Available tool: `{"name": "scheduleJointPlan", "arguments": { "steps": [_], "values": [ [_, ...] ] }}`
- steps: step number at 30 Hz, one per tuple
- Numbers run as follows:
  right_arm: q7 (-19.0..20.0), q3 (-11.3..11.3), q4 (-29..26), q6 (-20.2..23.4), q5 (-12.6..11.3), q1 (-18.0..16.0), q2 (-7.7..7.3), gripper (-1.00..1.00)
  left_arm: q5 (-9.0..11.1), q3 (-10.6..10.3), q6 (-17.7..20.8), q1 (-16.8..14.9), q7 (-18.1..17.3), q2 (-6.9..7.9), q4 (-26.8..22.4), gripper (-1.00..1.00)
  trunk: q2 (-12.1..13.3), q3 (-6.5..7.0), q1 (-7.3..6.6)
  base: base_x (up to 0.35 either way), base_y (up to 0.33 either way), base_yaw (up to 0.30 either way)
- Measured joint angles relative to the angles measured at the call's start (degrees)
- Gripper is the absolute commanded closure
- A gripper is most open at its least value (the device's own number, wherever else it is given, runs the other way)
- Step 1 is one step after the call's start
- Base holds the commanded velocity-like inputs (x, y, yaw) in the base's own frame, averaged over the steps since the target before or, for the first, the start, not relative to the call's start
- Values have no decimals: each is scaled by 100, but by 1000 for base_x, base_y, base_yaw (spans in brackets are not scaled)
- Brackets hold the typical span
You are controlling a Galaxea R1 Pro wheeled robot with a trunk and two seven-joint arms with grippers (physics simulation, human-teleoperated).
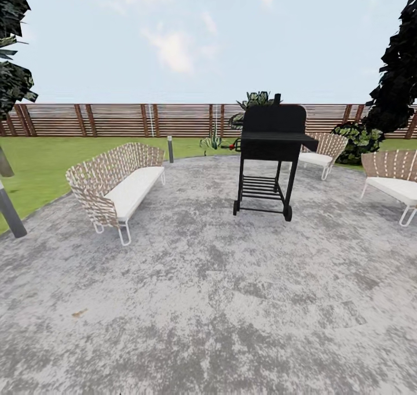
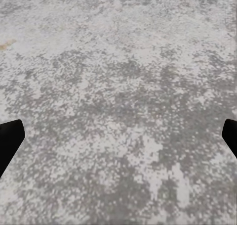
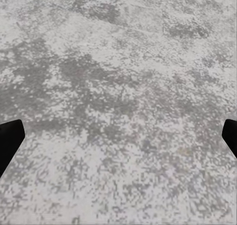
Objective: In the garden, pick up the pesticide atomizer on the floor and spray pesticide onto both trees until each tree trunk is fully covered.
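Black fingertips of the left gripper (image 2: 118, 141) sit at the two side edges of the left wrist view, spread wide with nothing between them, just mottled grey paving (image 2: 118, 76) beneath. Right gripper (image 3: 118, 141) reads the same: tips far apart, jaws parted and empty, hanging over the same speckled stone. Landmark for everything else: the black barbecue grill (image 1: 272, 152), standing on its wheeled legs on the patio ahead of the robot. To the grill's left, a long woven bench with a white cushion (image 1: 119, 186); to its right and slightly behind, a woven chair (image 1: 321, 152), and further right another seat (image 1: 397, 180) cut by the frame edge. Just behind the grill's left side, at about shelf height, a small red speck (image 1: 233, 146) near a striped-leaf plant (image 1: 211, 142); too small to identify, and I would not call it the pesticide atomizer. So the atomizer's position cannot be told from here, nor its long axis, nor which arm lies nearer. Behind the grill runs the lawn (image 1: 40, 163) and the brown slatted fence (image 1: 116, 120). Well left of the grill, at the frame edge past the bench, a grey bollard-like post (image 1: 10, 209), not one of the trees. Judgement: search phase, with both hands free; the base must travel off the patio toward the grass before any reach matters.
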Motion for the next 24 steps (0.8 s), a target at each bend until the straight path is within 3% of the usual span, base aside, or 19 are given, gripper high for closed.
{"name": "scheduleJointPlan", "arguments": {
  "steps": [24],
  "values": [
    [0, 21, 20, -180, 8, 0, 0, -100, 0, 1, 0, 3, 3, 0, 0, -100, -963, -431, 527, 0, 0, 0]
  ]
}}
